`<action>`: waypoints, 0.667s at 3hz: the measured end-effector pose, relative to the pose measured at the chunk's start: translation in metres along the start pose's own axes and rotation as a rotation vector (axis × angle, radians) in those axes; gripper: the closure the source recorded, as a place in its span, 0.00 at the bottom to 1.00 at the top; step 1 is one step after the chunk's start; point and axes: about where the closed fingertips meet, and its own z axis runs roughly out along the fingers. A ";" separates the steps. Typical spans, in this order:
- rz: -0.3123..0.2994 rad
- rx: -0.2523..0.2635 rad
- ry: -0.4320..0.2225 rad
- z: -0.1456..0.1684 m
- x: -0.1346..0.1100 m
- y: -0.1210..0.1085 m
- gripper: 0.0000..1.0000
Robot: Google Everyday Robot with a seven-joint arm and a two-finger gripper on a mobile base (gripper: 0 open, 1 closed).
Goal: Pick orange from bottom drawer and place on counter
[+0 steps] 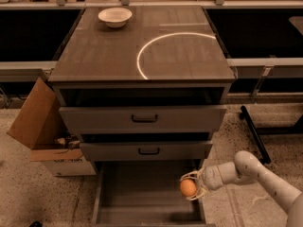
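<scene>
The orange (188,187) is held in my gripper (191,187), lifted above the right side of the open bottom drawer (142,193). The gripper comes in from the right on a white arm and is shut on the fruit. The drawer's flat grey floor shows nothing else on it. The counter (118,51) is the glossy dark top of the cabinet, far above the gripper, with a bright white arc (156,44) on its right half.
A white bowl (115,16) stands at the counter's back left. Two upper drawers with black handles (144,119) stick out partly above the bottom drawer. An open cardboard box (42,126) stands left of the cabinet. A black frame leg (253,131) lies on the floor to the right.
</scene>
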 end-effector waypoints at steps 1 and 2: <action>-0.015 0.017 -0.025 -0.003 -0.007 -0.005 1.00; -0.068 0.059 -0.014 -0.026 -0.047 -0.016 1.00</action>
